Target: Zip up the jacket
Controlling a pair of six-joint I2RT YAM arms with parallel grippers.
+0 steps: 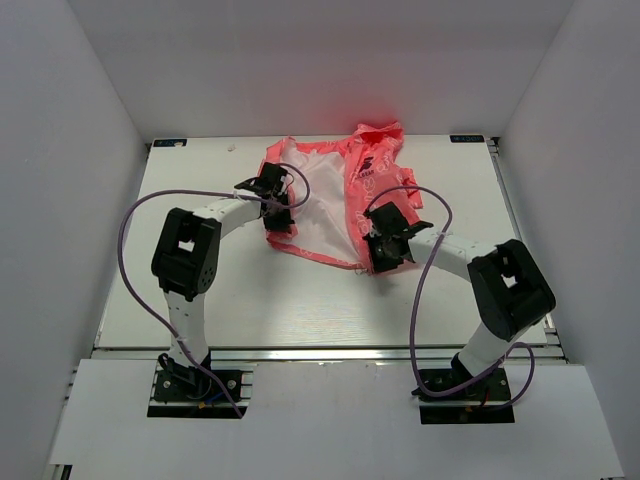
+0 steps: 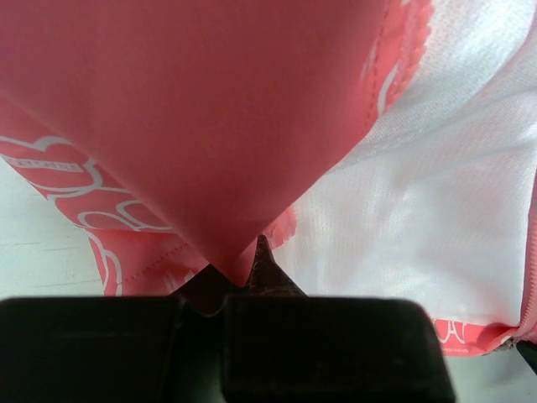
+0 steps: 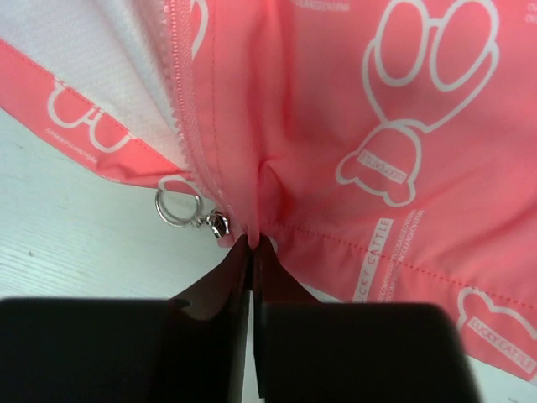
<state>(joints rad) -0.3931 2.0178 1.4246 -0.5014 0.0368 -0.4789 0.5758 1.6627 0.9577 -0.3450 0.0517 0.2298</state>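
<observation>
The coral-pink jacket (image 1: 375,160) lies open at the back middle of the table, its white lining (image 1: 320,195) facing up. At the jacket's left front panel, my left gripper (image 1: 278,215) is shut on a fold of pink fabric (image 2: 210,109), which drapes over its fingertips (image 2: 262,260). My right gripper (image 1: 385,250) is shut on the bottom hem of the right panel (image 3: 336,101). Just left of that pinch is the zipper slider with its silver ring pull (image 3: 176,206), at the lower end of the zipper teeth (image 3: 179,84). The two front edges lie apart.
The white table (image 1: 300,310) is walled in by white panels on the left, right and back. A purple cable (image 1: 122,240) loops beside the left arm, and another cable (image 1: 415,310) loops beside the right arm.
</observation>
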